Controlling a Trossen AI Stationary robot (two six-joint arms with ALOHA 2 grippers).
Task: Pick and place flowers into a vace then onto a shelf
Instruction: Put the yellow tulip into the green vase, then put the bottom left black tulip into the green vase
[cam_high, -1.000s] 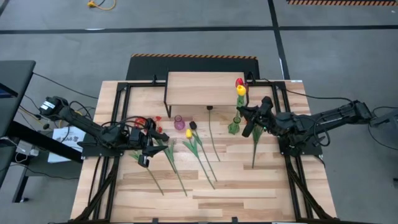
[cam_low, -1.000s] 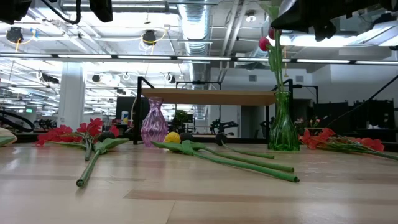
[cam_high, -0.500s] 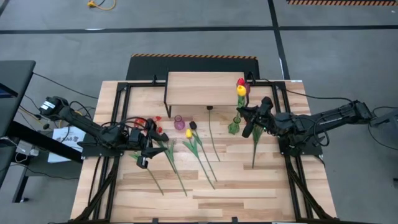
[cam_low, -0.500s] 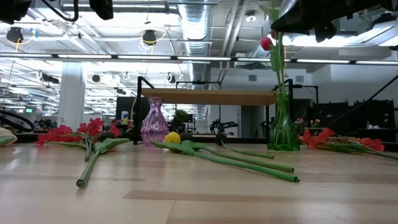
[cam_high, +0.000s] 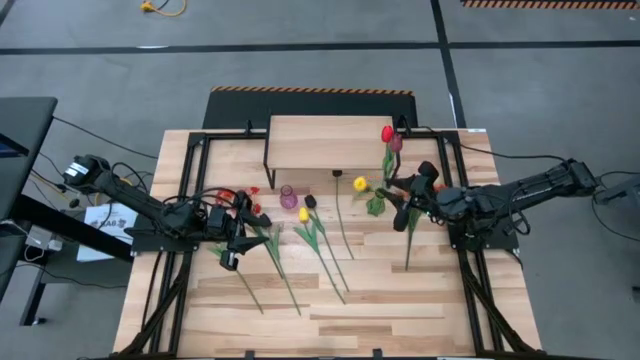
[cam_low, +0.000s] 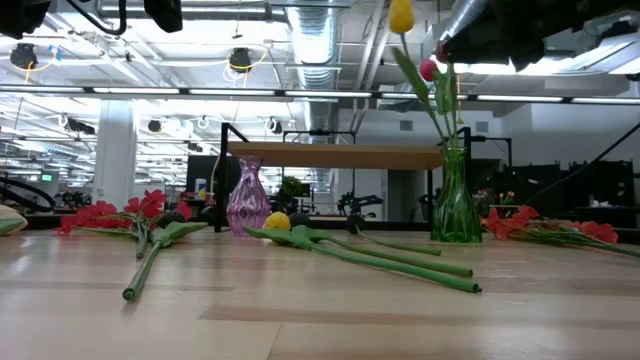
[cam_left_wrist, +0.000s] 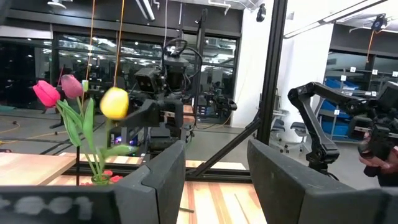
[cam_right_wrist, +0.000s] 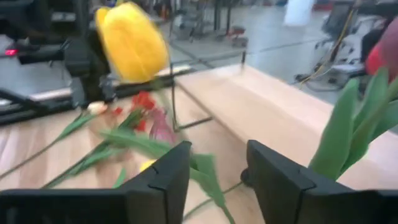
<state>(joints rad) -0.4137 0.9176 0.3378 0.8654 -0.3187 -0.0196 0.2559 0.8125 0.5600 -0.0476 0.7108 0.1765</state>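
While my right gripper (cam_high: 398, 204) hangs just beside the green glass vase (cam_high: 376, 205), its fingers (cam_right_wrist: 165, 180) stand parted with nothing clasped between them. That slim vase stands on the wood-plank table (cam_high: 330, 300) near the right end of the low light-wood shelf (cam_high: 325, 145) on black legs, and it holds three artificial tulips on long green stems: a red tulip (cam_high: 387, 133), a pink tulip (cam_high: 396, 144) and a yellow tulip (cam_high: 360, 184). The yellow one leans well away from the other two, its head tipped toward the table's middle (my right wrist camera sees that yellow head (cam_right_wrist: 132, 40) close up and blurred).

My left gripper (cam_high: 232, 258) waits over the left part of the table, its fingers (cam_left_wrist: 158, 177) spread and empty too. Near it lie the orange-red blossom sprays (cam_high: 240, 202) and several loose green stems (cam_high: 285, 280). A small purple glass vase (cam_high: 288, 196) stands empty in front of the shelf. Just beside it lie a second yellow tulip (cam_high: 303, 214) and a dark maroon tulip (cam_high: 311, 201) flat on the planks. Another red spray (cam_low: 560, 230) lies to the right of the green vase in the low view.
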